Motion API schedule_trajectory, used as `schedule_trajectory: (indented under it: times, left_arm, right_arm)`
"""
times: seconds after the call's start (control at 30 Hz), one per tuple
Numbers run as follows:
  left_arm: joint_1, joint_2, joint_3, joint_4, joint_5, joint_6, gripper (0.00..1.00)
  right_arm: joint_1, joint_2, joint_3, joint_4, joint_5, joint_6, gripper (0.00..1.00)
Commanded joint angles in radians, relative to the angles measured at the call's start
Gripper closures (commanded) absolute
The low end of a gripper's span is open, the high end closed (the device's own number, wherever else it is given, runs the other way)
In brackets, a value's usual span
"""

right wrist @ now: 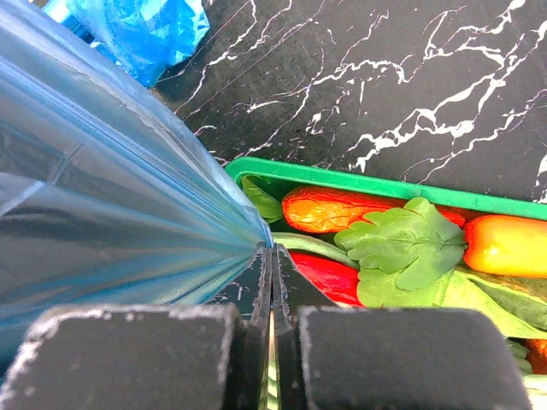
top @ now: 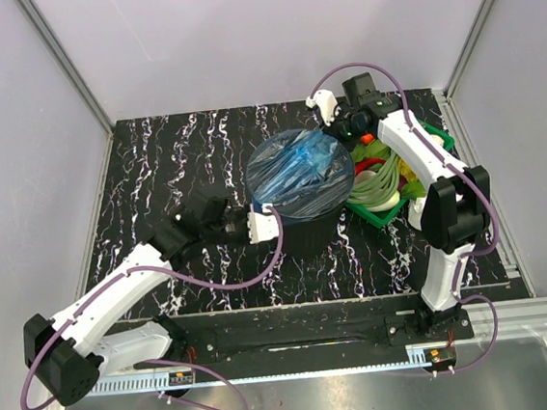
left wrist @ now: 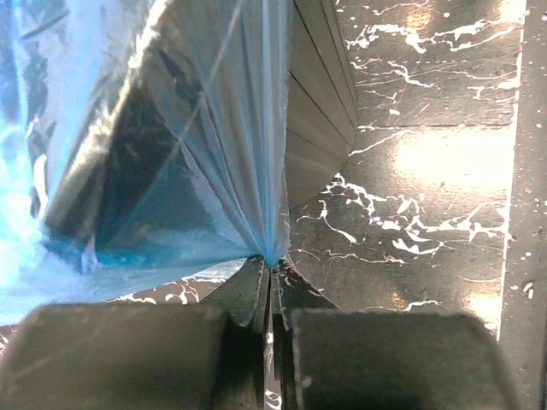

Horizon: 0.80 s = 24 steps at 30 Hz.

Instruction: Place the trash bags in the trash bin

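Trash bag (top: 300,173) stretched across the rim of the trash bin (top: 307,233), mid-tabletop (top: 163,167); my left jaws clenched on its near-left edge, right jaws clenched on its far-right edge; open tabletop lies left; green tray (top: 383,216) of vegetables just beside the bin's right; a blue wad (right wrist: 137,30) shows beyond the film.

White-shelled, black-jointed, purple-cabled left arm (top: 109,303) and right arm (top: 420,152) end in the black-fingered left tool (left wrist: 269,269) and right tool (right wrist: 272,256).
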Motion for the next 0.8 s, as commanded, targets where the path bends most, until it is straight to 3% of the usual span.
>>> schedule_trajectory:
  times: [0.0,0.23,0.77]
  left_arm:
    - [-0.012,-0.029,0.066,-0.088,0.048,-0.014,1.00]
    - [-0.026,-0.027,0.115,-0.138,0.092,-0.029,1.00]
    - [-0.087,-0.022,-0.022,-0.059,-0.012,-0.016,1.00]
  right_arm:
    - [0.002,0.068,0.013,-0.024,0.111,-0.022,1.00]
    - [0.002,0.075,0.012,-0.024,0.111,-0.019,1.00]
    - [0.002,-0.008,-0.019,-0.022,0.149,-0.029,1.00]
